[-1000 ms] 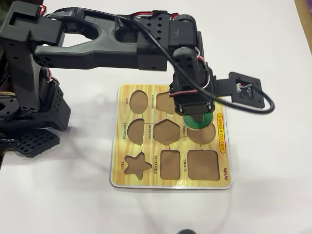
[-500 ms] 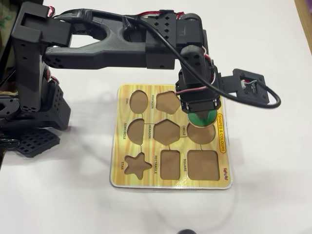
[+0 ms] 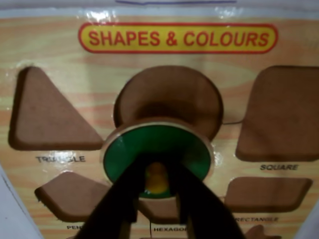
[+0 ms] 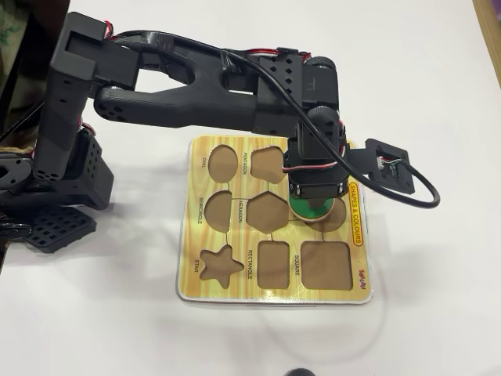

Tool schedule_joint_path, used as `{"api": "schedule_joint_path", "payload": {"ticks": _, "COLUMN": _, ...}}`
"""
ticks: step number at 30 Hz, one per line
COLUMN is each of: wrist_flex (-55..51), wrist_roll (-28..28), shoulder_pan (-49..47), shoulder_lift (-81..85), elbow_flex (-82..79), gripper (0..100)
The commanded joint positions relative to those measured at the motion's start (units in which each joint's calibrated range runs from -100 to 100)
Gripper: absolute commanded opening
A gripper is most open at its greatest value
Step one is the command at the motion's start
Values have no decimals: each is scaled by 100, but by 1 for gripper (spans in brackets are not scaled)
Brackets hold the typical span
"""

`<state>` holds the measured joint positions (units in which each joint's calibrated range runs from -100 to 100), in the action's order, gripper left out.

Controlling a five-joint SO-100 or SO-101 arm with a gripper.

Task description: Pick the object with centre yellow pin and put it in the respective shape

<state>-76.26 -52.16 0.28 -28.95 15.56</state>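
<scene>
In the wrist view the green disc (image 3: 149, 142) with a pale wood rim hangs tilted over the near edge of the round brown cut-out (image 3: 169, 97), hiding its lower part. My gripper (image 3: 156, 174) is shut on the yellow knob (image 3: 156, 183) at the disc's middle. From overhead, the gripper (image 4: 311, 205) points down at the yellow puzzle board (image 4: 274, 290). There the disc (image 4: 309, 211) peeks out below it, over the left part of the circle cut-out (image 4: 337, 222), which is mostly hidden by the arm.
Around the circle lie the triangle cut-out (image 3: 50, 114) and square cut-out (image 3: 281, 114). Star (image 4: 219, 266), oval (image 4: 224, 162) and hexagon (image 4: 268, 211) cut-outs stand empty. The arm's base (image 4: 55, 180) fills the left; the wrist camera and its cable (image 4: 387, 164) jut right.
The gripper has carried the disc down the overhead picture and slightly left, from the board's upper right area onto the circle cut-out. The arm has stretched further forward.
</scene>
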Motion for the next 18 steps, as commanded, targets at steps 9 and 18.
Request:
{"api": "schedule_joint_path", "payload": {"ticks": 9, "wrist_flex": 937, "wrist_roll": 38, "shoulder_pan": 50, "shoulder_lift": -109, "elbow_flex": 297, "gripper": 1}}
{"api": "schedule_joint_path", "payload": {"ticks": 18, "wrist_flex": 919, "wrist_roll": 38, "shoulder_pan": 167, "shoulder_lift": -126, "elbow_flex": 198, "gripper": 1}}
